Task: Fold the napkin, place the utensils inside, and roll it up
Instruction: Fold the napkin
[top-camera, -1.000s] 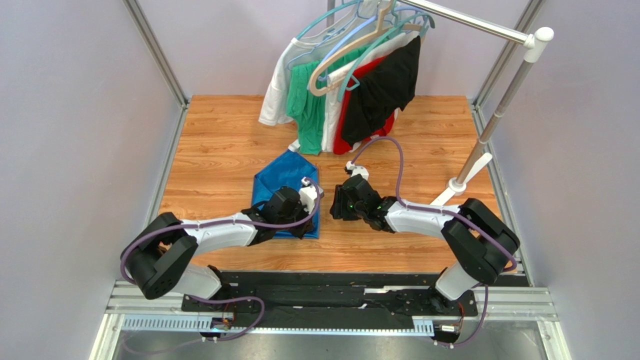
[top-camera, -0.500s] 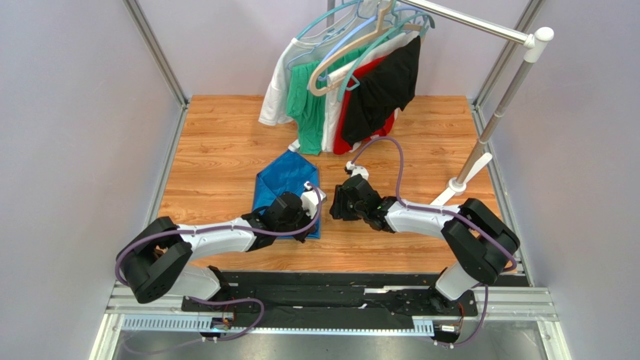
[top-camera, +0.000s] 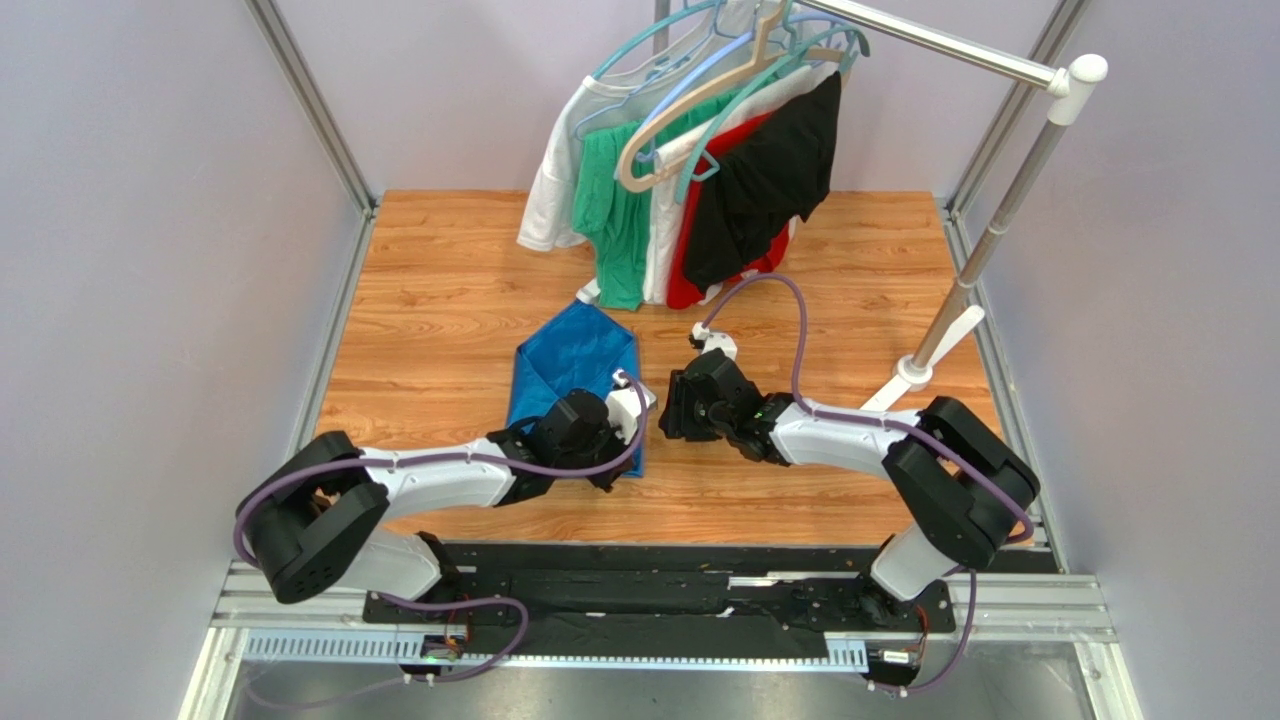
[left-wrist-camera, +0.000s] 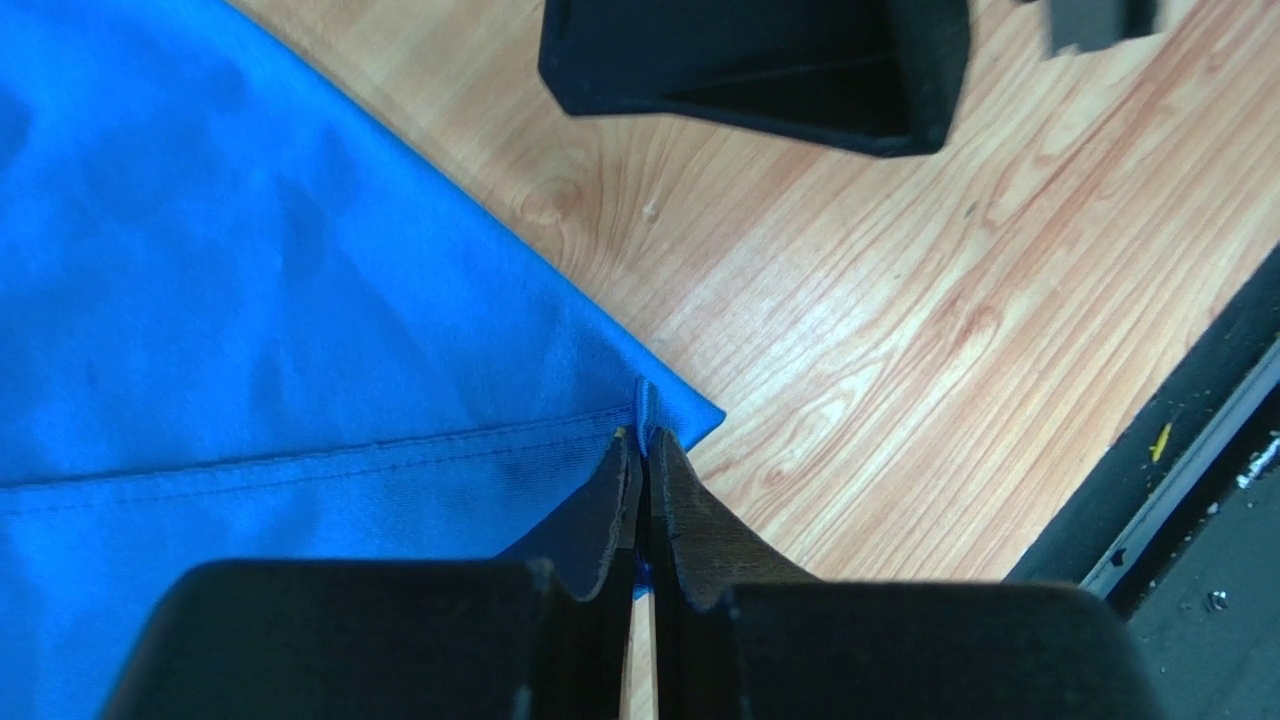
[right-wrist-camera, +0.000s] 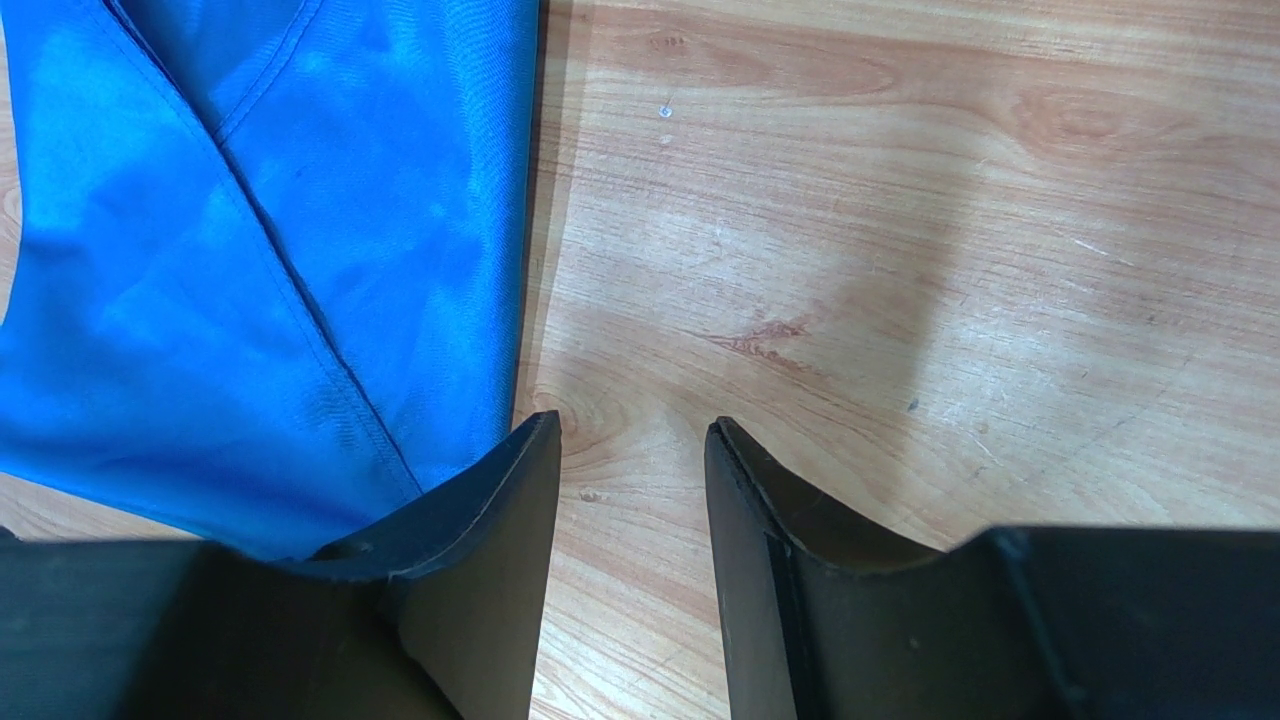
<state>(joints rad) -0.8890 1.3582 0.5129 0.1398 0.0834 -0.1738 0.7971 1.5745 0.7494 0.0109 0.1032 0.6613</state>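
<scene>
One blue napkin (top-camera: 568, 354), two tools — left tool (left-wrist-camera: 643, 447) clamped on its corner, right tool (right-wrist-camera: 631, 432) apart beside its edge

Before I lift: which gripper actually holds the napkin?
The left gripper: its jaws are closed on a corner of the napkin. The right gripper stands open over the table beside the cloth's edge, holding nothing.
</scene>
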